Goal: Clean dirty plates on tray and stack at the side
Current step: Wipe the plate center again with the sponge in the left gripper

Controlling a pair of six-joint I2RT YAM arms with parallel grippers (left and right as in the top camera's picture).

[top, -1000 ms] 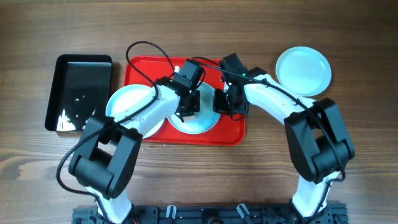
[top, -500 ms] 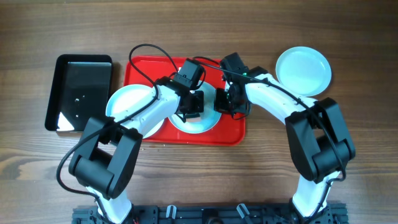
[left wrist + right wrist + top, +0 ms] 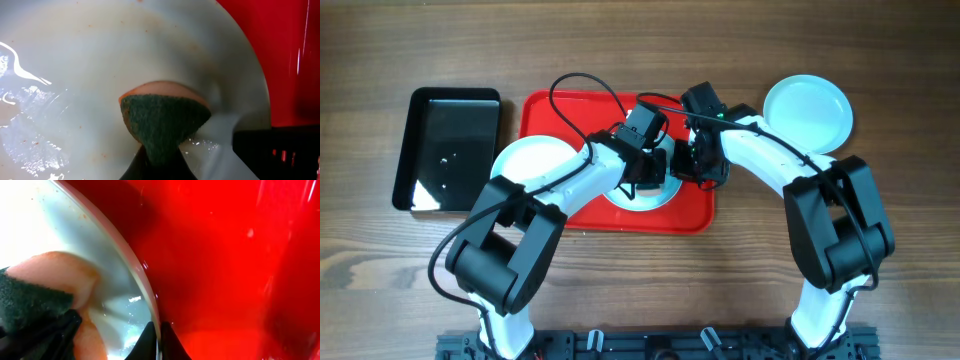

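- The left gripper (image 3: 162, 162) is pinching a sponge (image 3: 165, 122) tight between its fingers, green face up and orange backing below.
- The sponge is pressing on the middle plate (image 3: 90, 65), near that plate's right rim.
- Faint orange-brown specks and wet streaks are showing on the plate around the sponge.
- The right gripper (image 3: 157, 341) is nipping the same plate's right rim, its two thin fingertips nearly closed with the rim between them.
- In the right wrist view the sponge is sitting just beside that grip, on the plate's inner side.
- The middle plate is lying on the red tray (image 3: 215, 255), towards its near right part.
- Both arms are meeting over this plate, the left from the left, the right from the right.
- The left plate (image 3: 528, 160) is lying across the tray's left edge, partly under the left arm.
- The right plate (image 3: 808, 112) is resting on the table (image 3: 720, 290), off the tray, well apart from the others.
- A black tray (image 3: 448, 150) is standing left of the red one.
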